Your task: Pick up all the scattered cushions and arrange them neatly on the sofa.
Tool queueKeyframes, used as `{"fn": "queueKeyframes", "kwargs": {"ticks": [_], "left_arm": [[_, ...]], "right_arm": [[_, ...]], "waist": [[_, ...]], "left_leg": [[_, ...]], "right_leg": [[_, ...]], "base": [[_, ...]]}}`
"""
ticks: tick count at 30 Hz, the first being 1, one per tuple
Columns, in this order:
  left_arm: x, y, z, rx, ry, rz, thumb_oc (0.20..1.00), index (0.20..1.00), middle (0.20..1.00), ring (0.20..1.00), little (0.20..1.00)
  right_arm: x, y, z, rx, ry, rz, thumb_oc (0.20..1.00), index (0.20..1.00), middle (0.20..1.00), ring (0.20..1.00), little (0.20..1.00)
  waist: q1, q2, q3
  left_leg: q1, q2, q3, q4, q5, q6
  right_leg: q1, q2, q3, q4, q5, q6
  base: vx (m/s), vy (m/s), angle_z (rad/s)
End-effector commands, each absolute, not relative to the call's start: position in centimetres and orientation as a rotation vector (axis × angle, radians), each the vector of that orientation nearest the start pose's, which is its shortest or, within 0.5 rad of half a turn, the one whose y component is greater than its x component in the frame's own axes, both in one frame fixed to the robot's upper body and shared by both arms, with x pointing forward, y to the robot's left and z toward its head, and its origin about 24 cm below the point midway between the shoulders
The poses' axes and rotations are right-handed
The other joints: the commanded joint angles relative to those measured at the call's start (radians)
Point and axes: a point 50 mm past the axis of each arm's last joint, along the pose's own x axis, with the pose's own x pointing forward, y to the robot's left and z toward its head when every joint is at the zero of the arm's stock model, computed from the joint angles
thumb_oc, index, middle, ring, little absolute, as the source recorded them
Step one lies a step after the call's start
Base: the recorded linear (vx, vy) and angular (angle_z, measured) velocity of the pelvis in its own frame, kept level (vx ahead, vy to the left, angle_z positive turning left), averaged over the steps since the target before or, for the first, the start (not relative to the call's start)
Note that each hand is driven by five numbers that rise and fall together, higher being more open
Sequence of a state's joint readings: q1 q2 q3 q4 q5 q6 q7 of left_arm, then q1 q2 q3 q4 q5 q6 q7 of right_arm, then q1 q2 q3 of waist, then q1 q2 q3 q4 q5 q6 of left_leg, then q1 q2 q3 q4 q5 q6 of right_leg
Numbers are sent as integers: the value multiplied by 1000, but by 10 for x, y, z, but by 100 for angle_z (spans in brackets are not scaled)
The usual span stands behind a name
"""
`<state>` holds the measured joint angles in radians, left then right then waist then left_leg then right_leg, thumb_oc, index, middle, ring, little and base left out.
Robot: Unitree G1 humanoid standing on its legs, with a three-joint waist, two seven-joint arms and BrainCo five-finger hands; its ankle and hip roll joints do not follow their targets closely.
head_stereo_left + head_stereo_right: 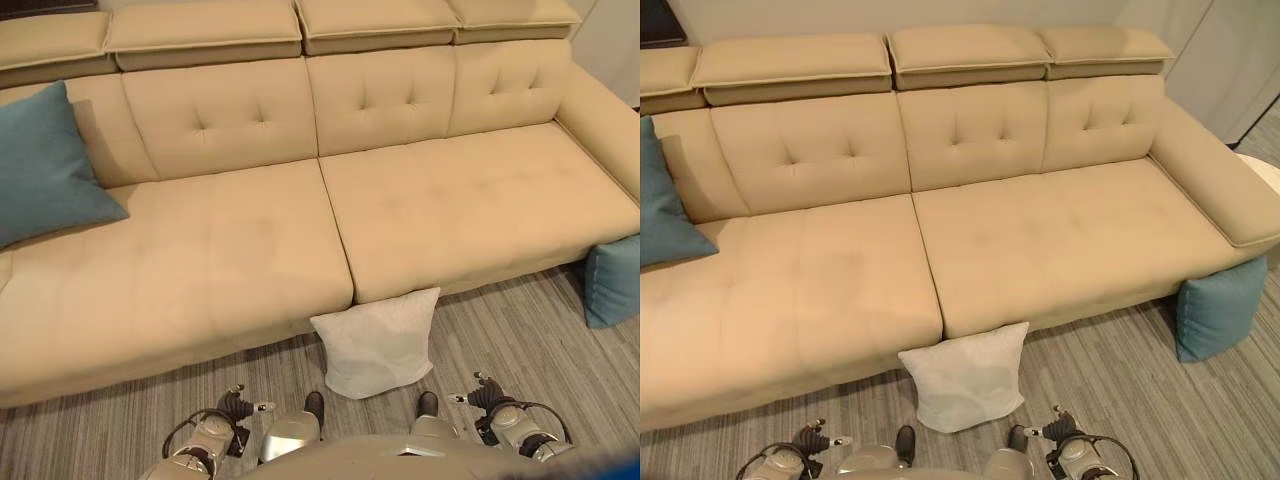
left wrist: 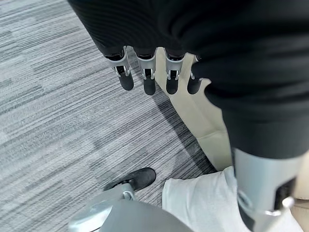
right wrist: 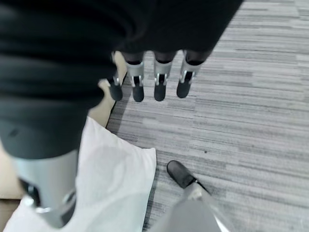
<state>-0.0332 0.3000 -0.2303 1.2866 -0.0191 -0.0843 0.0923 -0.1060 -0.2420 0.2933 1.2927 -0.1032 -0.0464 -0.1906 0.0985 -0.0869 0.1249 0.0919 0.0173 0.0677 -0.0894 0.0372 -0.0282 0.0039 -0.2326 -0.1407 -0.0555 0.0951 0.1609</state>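
Note:
A white cushion [image 1: 378, 342] stands on the floor, leaning against the sofa's front edge near the seat seam. One teal cushion [image 1: 45, 165] rests on the sofa [image 1: 250, 250] at its left end. Another teal cushion [image 1: 1220, 305] sits on the floor against the sofa's right end. My left hand [image 2: 148, 77] hangs above the carpet with straight fingers and holds nothing; the white cushion [image 2: 198, 203] lies beside it. My right hand [image 3: 161, 82] hangs the same way, open and empty, on the other side of the white cushion [image 3: 111, 179].
The beige sofa has two wide seat cushions [image 1: 1060, 235], a tufted back and a right armrest [image 1: 1210, 185]. Grey striped carpet [image 1: 520, 330] runs in front of it. A pale wall panel [image 1: 1230, 60] stands behind the right end.

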Motion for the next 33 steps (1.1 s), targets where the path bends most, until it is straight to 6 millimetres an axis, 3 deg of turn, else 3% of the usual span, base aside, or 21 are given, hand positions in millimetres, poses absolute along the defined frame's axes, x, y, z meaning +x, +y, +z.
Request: {"fn": "queueKeyframes", "kwargs": {"ticks": [1, 4, 6, 11, 14, 18, 24, 28, 29, 30, 33], "left_arm": [[113, 245, -153, 430, 1123, 79, 1000, 1000, 1000, 1000, 1000], [126, 238, -151, 417, 1083, 76, 1000, 1000, 1000, 1000, 1000], [136, 234, -148, 404, 1053, 79, 1000, 1000, 1000, 1000, 1000], [147, 228, -145, 373, 1013, 81, 1000, 1000, 1000, 1000, 1000], [154, 235, -141, 380, 987, 106, 1000, 1000, 1000, 1000, 1000], [175, 247, -127, 400, 911, 146, 1000, 1000, 1000, 1000, 1000], [216, 252, -102, 370, 753, 213, 1000, 1000, 1000, 1000, 1000], [234, 254, -88, 340, 675, 263, 1000, 1000, 1000, 1000, 1000], [257, 251, -70, 293, 568, 312, 1000, 1000, 1000, 1000, 1000], [272, 246, -57, 252, 499, 336, 1000, 1000, 1000, 1000, 1000], [300, 237, -29, 211, 364, 345, 1000, 1000, 1000, 1000, 1000]], "right_arm": [[140, -251, -142, -697, 1050, -10, 1000, 1000, 1000, 1000, 1000], [141, -257, -140, -681, 1035, -53, 1000, 1000, 1000, 1000, 1000], [141, -261, -138, -678, 1031, -74, 1000, 1000, 1000, 1000, 1000], [143, -266, -135, -670, 1020, -99, 1000, 1000, 1000, 1000, 1000], [155, -261, -132, -667, 978, -91, 1000, 1000, 1000, 1000, 1000], [179, -253, -123, -654, 894, -90, 1000, 1000, 1000, 1000, 1000], [223, -245, -99, -626, 744, -131, 1000, 1000, 1000, 1000, 1000], [242, -240, -86, -606, 666, -159, 1000, 1000, 1000, 1000, 1000], [264, -238, -68, -577, 568, -209, 1000, 1000, 1000, 1000, 1000], [280, -237, -52, -563, 491, -242, 1000, 1000, 1000, 1000, 1000], [305, -236, -23, -527, 369, -307, 1000, 1000, 1000, 1000, 1000]], "waist": [[11, 15, -17], [-8, 19, 0], [-15, 18, 13], [-32, 15, 33], [-22, 0, 42], [-8, -23, 80], [2, -31, 164], [1, -31, 184], [-2, -26, 210], [-1, -14, 228], [-12, -1, 251]], "left_leg": [[-63, -3, -144, 40, -77, -1], [-110, 52, -161, 42, -33, -50], [-143, 62, -147, 71, -25, -59], [-184, 39, -63, 151, -53, -36], [-203, 39, -62, 127, -52, -30], [-255, 31, -67, 137, -55, -22], [-381, 18, -60, 187, -51, -19], [-433, 16, -62, 198, -41, -21], [-492, 13, -64, 213, -32, -23], [-525, 25, -67, 235, -58, -34], [-644, 23, -75, 300, -61, -35]], "right_leg": [[-5, 87, -24, -8, -45, -6], [8, 127, -74, -32, -82, -35], [12, 131, -101, -32, -95, -44], [17, 127, -147, -32, -102, -52], [-6, 130, -148, -32, -95, -51], [-68, 120, -142, -12, -78, -55], [-217, 90, -124, 66, -56, -54], [-275, 79, -120, 87, -50, -55], [-342, 72, -120, 116, -49, -56], [-382, 72, -119, 148, -73, -51], [-498, 54, -122, 216, -86, -57]], "base": [[43, -344, 27], [-40, -267, 34], [-88, -146, 76], [-37, -53, 50], [-21, 19, 21], [-78, 49, -4], [-142, 61, 5], [-71, 33, 2], [-58, 25, -1], [-101, 30, -2], [-100, 14, 2]]}}
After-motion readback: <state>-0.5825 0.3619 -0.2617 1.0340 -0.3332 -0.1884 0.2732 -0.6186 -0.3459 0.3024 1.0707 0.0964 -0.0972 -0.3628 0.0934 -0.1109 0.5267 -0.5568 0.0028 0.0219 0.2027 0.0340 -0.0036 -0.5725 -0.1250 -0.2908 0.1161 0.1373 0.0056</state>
